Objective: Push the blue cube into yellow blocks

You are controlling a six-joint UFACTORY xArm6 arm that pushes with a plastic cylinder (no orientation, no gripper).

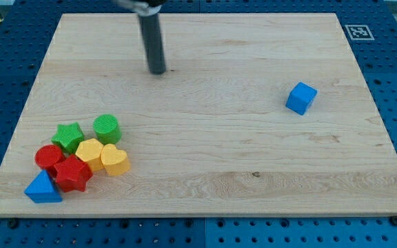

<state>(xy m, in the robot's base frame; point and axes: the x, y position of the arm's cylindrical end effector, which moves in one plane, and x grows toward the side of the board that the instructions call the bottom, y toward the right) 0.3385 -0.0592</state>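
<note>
The blue cube (300, 98) sits alone on the wooden board toward the view's right. Two yellow blocks lie in a cluster at the view's lower left: a hexagonal yellow block (89, 150) and a yellow heart-shaped block (115, 160) to its right. My tip (157, 71) is moving just over the board near the view's top, left of centre. It is far to the left of the blue cube and well above the yellow blocks, touching nothing.
Around the yellow blocks sit a green star (68, 136), a green cylinder (106, 129), a red cylinder (48, 157), a red star (72, 173) and a blue triangle (43, 188). A fiducial marker (357, 31) sits at the board's top right corner.
</note>
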